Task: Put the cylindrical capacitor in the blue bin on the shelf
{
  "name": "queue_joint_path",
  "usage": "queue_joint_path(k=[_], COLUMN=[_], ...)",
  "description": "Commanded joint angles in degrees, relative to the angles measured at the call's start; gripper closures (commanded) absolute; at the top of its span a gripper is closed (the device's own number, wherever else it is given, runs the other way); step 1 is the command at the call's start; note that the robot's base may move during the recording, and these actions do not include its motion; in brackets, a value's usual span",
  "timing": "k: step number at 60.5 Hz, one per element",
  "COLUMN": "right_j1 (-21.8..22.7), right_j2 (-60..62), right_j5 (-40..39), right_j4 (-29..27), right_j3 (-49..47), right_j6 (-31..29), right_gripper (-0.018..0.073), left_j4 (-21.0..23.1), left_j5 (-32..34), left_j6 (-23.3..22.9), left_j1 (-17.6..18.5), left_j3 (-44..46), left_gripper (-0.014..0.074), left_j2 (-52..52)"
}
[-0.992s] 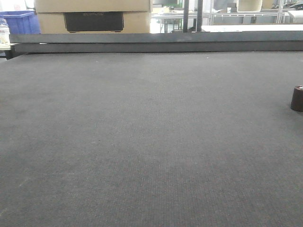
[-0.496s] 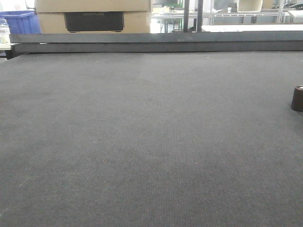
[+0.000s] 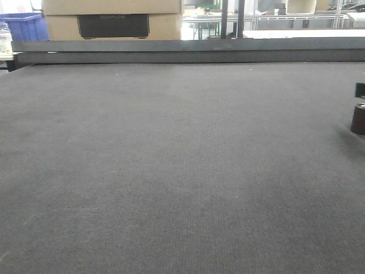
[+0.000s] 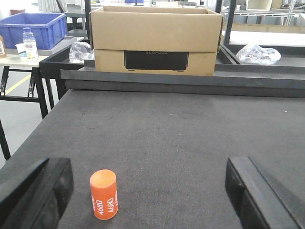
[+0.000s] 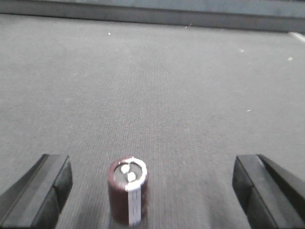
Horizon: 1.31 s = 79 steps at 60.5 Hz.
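Note:
The cylindrical capacitor (image 5: pixel 127 197), dark maroon with a pale stripe and two terminals on top, stands upright on the grey mat. It sits between the wide-open fingers of my right gripper (image 5: pixel 151 191), nearer the left finger, touching neither. In the front view the capacitor (image 3: pixel 358 119) is at the right edge, with a dark bit of the right gripper (image 3: pixel 360 89) just above it. My left gripper (image 4: pixel 150 191) is open and empty. An orange cylinder marked 4680 (image 4: pixel 104 194) stands between its fingers, near the left one. The shelf is behind the mat's back rail.
A cardboard box (image 4: pixel 155 40) stands behind the mat's raised back rail (image 4: pixel 190 81). A blue bin (image 4: pixel 32 29) and a water bottle (image 4: pixel 30 44) sit on a side table at far left. A crumpled plastic bag (image 4: pixel 257 54) lies at back right.
A dark part of my right gripper has come into the front view at the right edge, just above the capacitor. The capacitor has not moved.

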<state>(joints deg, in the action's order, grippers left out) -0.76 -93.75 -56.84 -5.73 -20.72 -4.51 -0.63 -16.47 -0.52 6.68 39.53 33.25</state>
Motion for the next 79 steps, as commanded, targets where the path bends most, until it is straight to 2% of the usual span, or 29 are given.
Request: queue_joint_path(k=[1,31,36,42,51,55,59,69,79], right_j1=[0.0,0.0,0.0,0.0,0.0,0.0,0.0,0.0,0.0], right_j2=[-3.2,-15.7,-16.5,-16.5,-16.4,-15.8,-14.3,-5.3,7.5], right_j5=[-2.3,-2.3,-2.5,-2.7,-2.9,-2.9,-1.9,2.1,11.4], right_j4=[0.8,0.8,0.8,0.8,0.8,0.8,0.8,1.1,3.3], right_j3=[-2.4,-10.0,-10.3,-10.3,-10.3,-10.3,-10.3,-10.3,-10.5], right_j6=[0.6,0.6,0.6,0.6,0.6,0.6,0.6,0.6,0.6], right_gripper=[-0.0010,-0.0007,0.0072,0.0270,0.0618,0.0722,0.0720,0.0720,0.0720], left_j4=[0.3,0.3,0.3,0.6,0.6,0.6,0.6,-3.2,-4.9], left_j5=[1.2,1.2,1.2,1.1,0.4,0.2,0.2,0.9,3.6], left_j6=[-0.2,-0.2,-0.2,-0.2,-0.2,-0.2,-0.2,-0.2,-0.2], left_j1=[0.3,0.3,0.3,0.3,0.3,0.3,0.3,0.3,0.3], left_j3=[0.4,0.4,0.4,0.4,0.4,0.4,0.4,0.4,-0.2], left_gripper=[0.0046,0.0046,0.0046,0.0046,0.0046,0.0046,0.0046,0.0046,0.0046], left_j2=[0.0,0.0,0.0,0.0,0.0,0.0,0.0,2.5,9.2])
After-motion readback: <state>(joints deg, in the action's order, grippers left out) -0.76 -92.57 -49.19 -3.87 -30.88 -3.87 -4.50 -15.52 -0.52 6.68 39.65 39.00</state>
